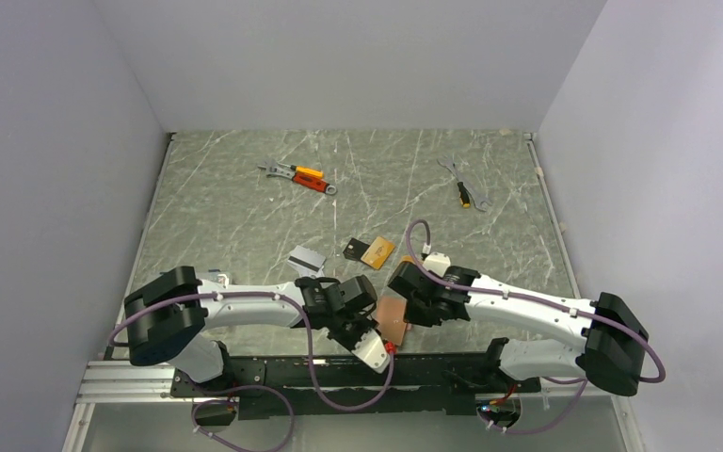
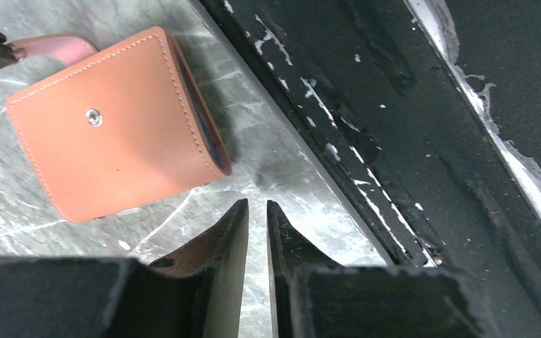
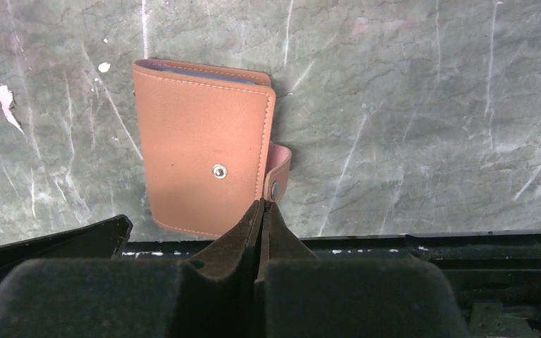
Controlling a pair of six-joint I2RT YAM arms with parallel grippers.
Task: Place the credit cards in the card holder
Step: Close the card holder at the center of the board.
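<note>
Counter [image 1: 245, 188]: grey marble, work crowded at near edge, centre.
Right end effector [image 3: 262, 205]: fully closed, tips at card holder [image 3: 204, 162] edge by loose snap tab [image 3: 279, 176]. Likely prising holder open; pinch on tab, cannot tell.
Left end effector [image 2: 258, 204]: narrow gap, empty, just beside holder corner, probably to brace.
Holder: folded, flat, between both.
Silver-grey card [image 1: 306, 259], black card [image 1: 354, 248], orange-gold card [image 1: 377, 250]: just beyond, waiting.

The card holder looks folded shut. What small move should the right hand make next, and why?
Probably lift the right hand slightly, to test whether the snap strap comes with it. It is shut right at that strap on the folded card holder, but a real pinch is not visible. The left hand is slightly open and empty beside it.
</note>
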